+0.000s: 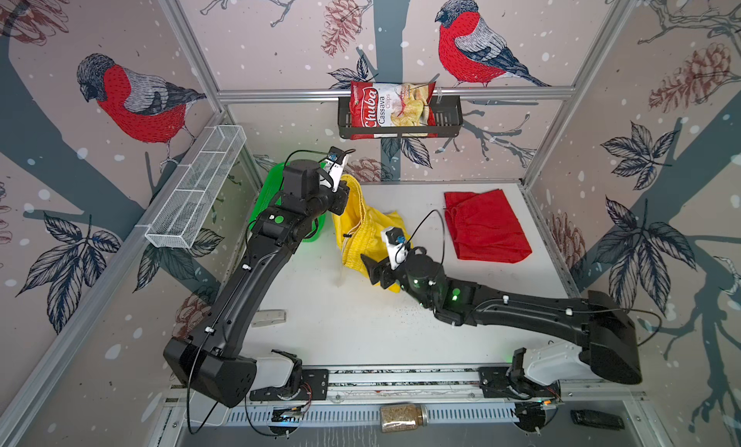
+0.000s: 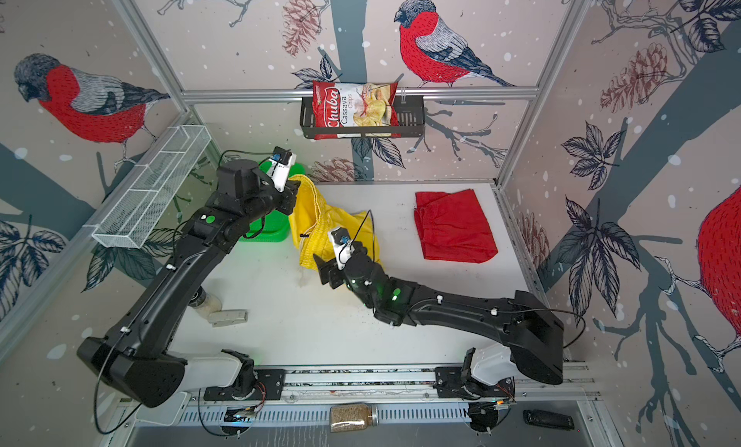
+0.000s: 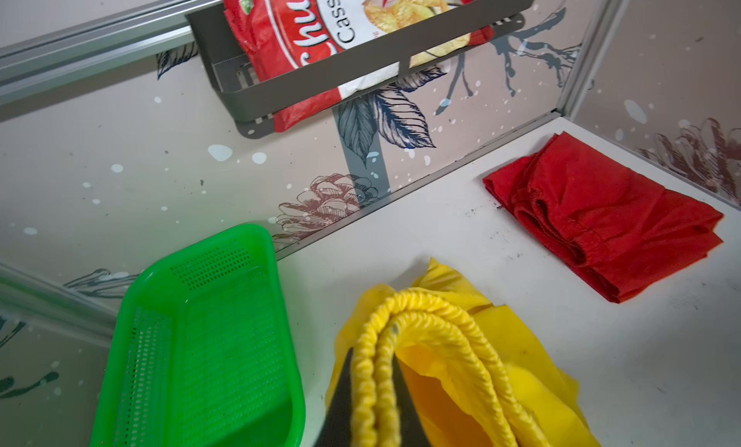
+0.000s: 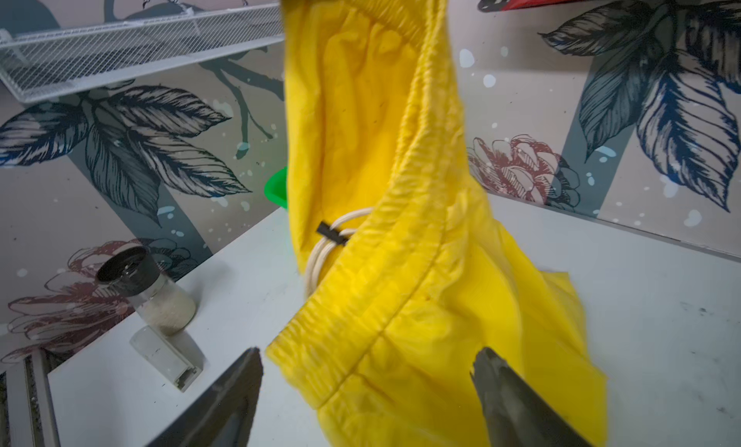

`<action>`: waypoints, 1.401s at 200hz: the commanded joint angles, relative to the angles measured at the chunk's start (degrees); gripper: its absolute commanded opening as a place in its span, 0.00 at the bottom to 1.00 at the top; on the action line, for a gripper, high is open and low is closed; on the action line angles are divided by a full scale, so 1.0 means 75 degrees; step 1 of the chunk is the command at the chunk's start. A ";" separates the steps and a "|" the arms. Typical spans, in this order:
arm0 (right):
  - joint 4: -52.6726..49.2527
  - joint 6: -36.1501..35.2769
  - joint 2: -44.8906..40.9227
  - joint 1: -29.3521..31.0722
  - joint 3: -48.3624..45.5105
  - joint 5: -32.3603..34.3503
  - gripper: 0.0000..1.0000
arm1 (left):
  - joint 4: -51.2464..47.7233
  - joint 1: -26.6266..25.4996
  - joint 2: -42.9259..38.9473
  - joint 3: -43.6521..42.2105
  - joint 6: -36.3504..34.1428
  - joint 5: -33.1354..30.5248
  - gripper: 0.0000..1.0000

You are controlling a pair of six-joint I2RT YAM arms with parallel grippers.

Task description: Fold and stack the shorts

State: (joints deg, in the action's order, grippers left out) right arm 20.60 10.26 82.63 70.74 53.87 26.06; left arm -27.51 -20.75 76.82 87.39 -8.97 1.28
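Left gripper clamps the yellow shorts up beside the basket, right gripper gapes at their waistband; closing on bunched layers could twist the fold

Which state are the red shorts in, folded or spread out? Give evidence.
Folded. The red shorts lie on the table as a compact rectangle; the left wrist view shows stacked layers along its edges.

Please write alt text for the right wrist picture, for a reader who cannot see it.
The yellow shorts hang down to a white table, their waistband corner inside the open right gripper. A pale drawstring shows at the waistband, and a black-lidded jar stands nearby.
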 commanded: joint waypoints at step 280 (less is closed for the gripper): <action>0.2560 -0.4901 0.0710 -0.0078 -0.0321 0.0746 0.15 | 0.0001 0.0024 -0.0380 -0.0071 0.0366 -0.1102 0.00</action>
State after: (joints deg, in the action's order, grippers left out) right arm 42.59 -30.11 95.42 71.40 52.42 38.70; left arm -29.06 -20.78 75.57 86.74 -4.99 -2.44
